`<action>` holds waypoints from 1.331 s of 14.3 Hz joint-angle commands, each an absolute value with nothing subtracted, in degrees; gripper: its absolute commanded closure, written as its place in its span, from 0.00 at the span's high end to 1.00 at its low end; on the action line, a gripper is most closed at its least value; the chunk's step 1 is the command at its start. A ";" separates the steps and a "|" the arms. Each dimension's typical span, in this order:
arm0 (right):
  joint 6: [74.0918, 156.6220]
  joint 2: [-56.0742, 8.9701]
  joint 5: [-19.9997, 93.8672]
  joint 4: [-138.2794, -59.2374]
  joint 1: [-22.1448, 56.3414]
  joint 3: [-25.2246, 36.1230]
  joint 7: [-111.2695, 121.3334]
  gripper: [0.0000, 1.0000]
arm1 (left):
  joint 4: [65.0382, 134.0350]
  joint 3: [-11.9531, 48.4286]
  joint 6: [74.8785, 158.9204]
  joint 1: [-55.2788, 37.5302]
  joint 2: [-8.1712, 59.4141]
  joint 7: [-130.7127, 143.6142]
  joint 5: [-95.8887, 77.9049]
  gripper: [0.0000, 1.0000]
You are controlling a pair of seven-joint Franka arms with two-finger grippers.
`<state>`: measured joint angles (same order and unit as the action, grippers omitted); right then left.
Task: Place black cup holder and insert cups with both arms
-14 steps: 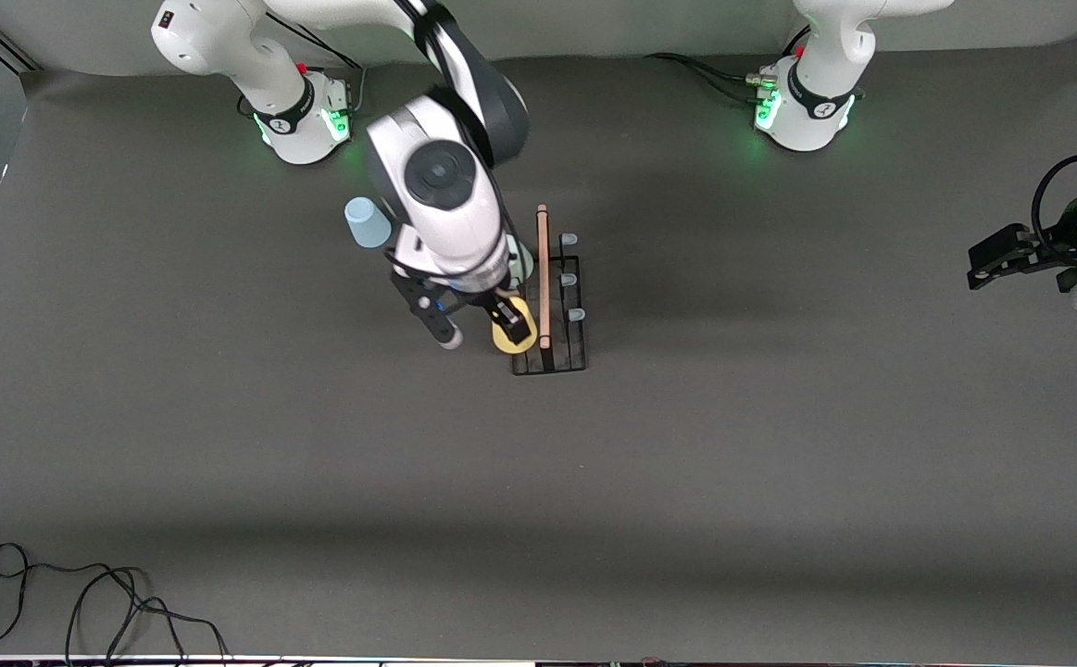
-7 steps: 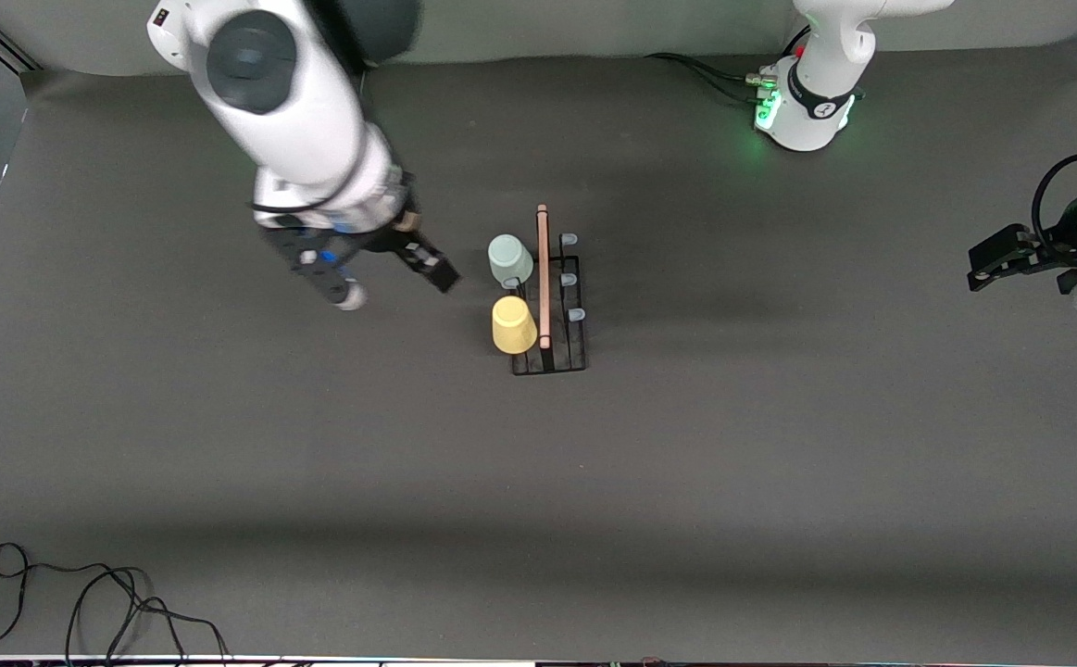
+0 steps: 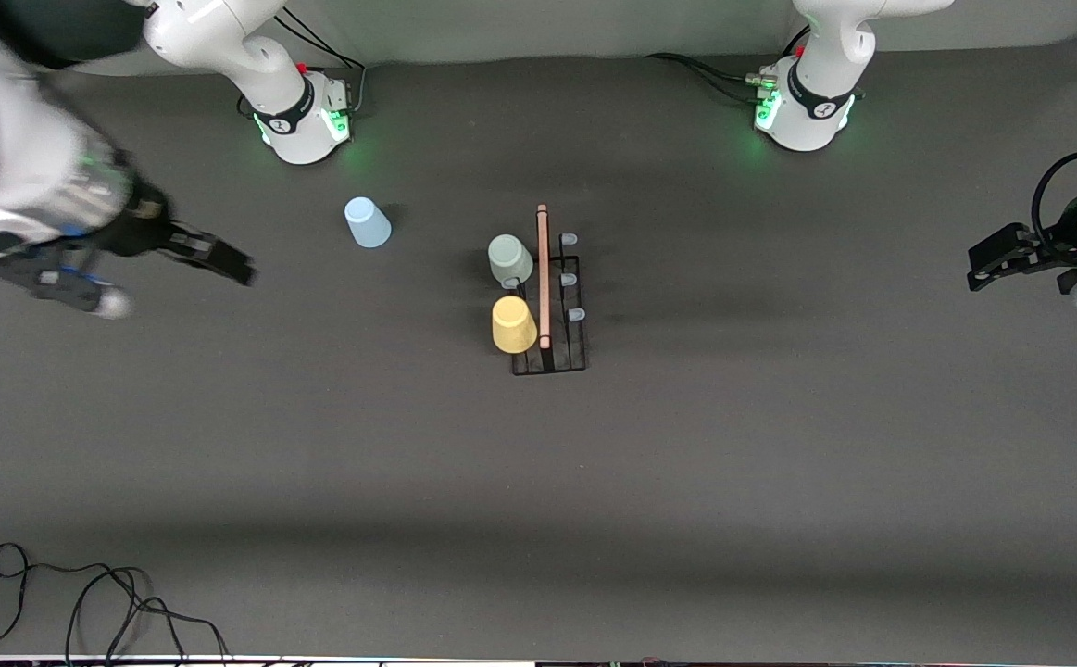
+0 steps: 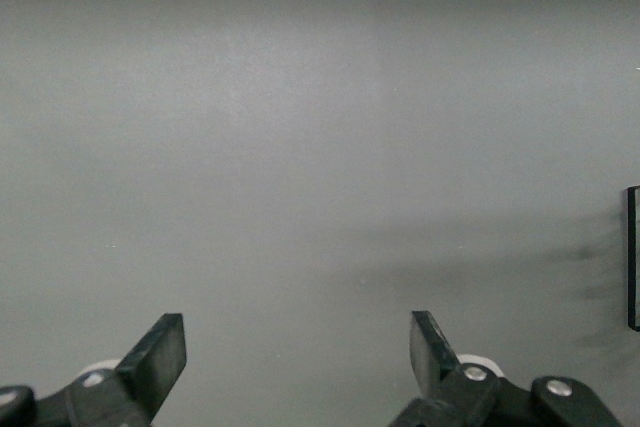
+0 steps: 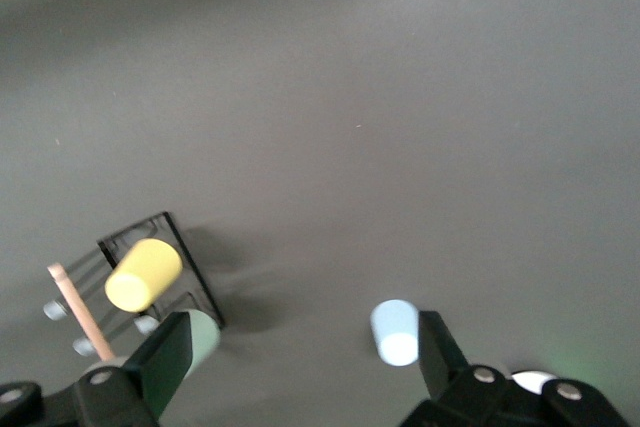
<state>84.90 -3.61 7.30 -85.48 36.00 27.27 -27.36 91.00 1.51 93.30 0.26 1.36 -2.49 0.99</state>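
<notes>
Cables (image 3: 103, 602): a black bundle lies on the table (image 3: 686, 482) at the edge nearest to the front camera, toward the right arm's end.
Black cup holder (image 3: 552, 352): it stands on the table near the middle, its wooden rod handle (image 3: 543, 278) on top and pointing from 6 o'clock to 12 o'clock in the front view.
Yellow cup (image 3: 512, 324): it sits upside down on a prong at the 9 o'clock side of the handle, at the end of the holder nearer to the front camera.
Mint green cup (image 3: 509, 259): it sits upside down on a prong at the same side, just at 12 o'clock from the yellow cup.
Free prongs (image 3: 569, 278): three pale tips show at the 3 o'clock side of the handle, with no cup on them.
Light blue cup (image 3: 367, 223): it stands upside down on the table, well apart from the holder at about 10 o'clock from it, near the right arm's base.
Right tool (image 3: 163, 269): it is released, fingers wide apart and holding nothing, over the table at the right arm's end.
Left tool (image 3: 987, 264): it is released and holds nothing, fingers spread, and this arm waits over the left arm's end of the table.
</notes>
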 commanded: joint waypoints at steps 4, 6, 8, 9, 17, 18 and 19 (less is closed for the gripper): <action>85.34 1.14 1.14 -89.74 7.16 6.88 -4.16 1.00 | 91.67 1.41 93.96 -0.44 0.00 -1.41 1.49 1.00; 85.43 1.06 0.97 -89.56 0.65 2.84 -0.36 1.00 | 91.67 1.41 93.96 -0.44 -0.09 -1.41 1.58 1.00; 85.43 1.23 0.44 -89.47 -3.86 -0.08 3.32 1.00 | 91.67 1.41 93.96 -0.44 -0.09 -1.41 1.58 1.00; 85.43 1.14 -0.43 -89.39 -3.87 0.00 3.95 1.00 | 91.76 1.41 93.96 -0.44 -0.09 -1.41 1.58 1.00; 85.52 0.26 -0.62 -87.89 -3.69 -0.09 3.08 1.00 | 91.67 1.49 94.39 -0.44 0.09 -1.49 1.41 1.00; 85.43 0.26 -0.62 -87.89 -3.69 -0.09 3.08 1.00 | 91.58 1.49 94.22 -0.44 0.17 -1.67 1.41 1.00; 85.52 0.26 -0.62 -87.89 -3.69 -0.09 3.08 1.00 | 91.50 1.49 93.78 -0.44 0.26 -1.58 1.41 1.00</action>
